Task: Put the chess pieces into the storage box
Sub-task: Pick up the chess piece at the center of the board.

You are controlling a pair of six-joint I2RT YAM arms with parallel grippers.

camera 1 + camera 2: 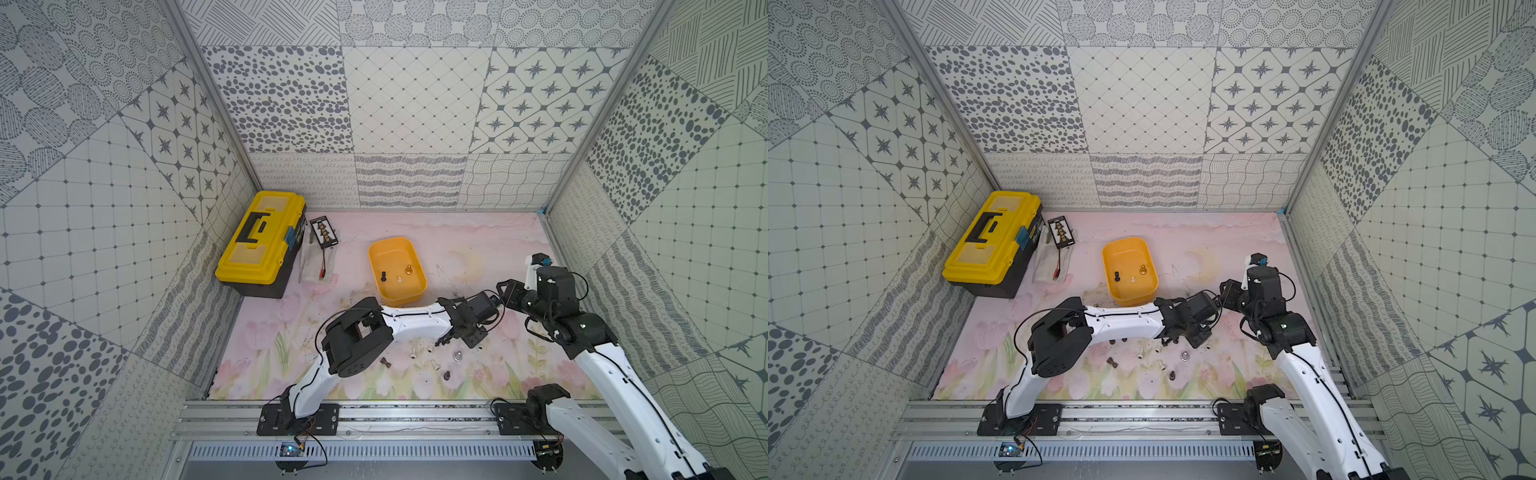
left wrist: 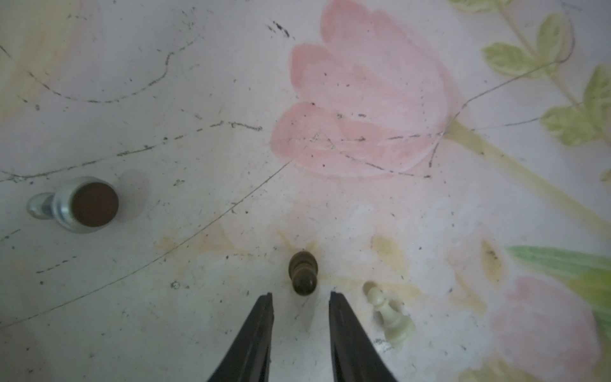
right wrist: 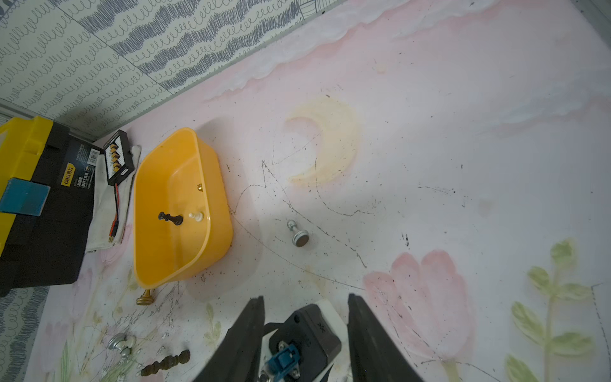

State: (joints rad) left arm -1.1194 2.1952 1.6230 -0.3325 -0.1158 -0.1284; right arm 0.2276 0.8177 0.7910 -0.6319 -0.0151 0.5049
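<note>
The left end effector (image 2: 301, 294) sits low over the surface (image 2: 198, 82), fingers spread, nothing between them. A dark pawn (image 2: 303, 273) stands upright just ahead of the tips, centred on the gap. It looks lined up so the fingers can slide either side of it and pinch. A white pawn (image 2: 391, 314) lies tipped over just beside one finger, outside the gap, and could get knocked if the approach drifts. Farther out from the tips a silver piece (image 2: 79, 205) lies on its side, brown base pad toward the camera, well apart from both pawns.

The right end effector (image 3: 305, 299) is spread too and empty, hovering over the left arm's wrist, likely parked to keep clear while the left works. Beyond it the storage box (image 3: 220, 218) sits open-topped on the surface, to the left of both end effectors. It holds a black piece (image 3: 170, 217), a white piece (image 3: 196, 216) and a gold piece (image 3: 199, 187). More chess pieces (image 1: 457, 355) lie loose on the surface, so most of the task is left. The yellow toolbox (image 1: 259, 241) is farthest off, not involved.
</note>
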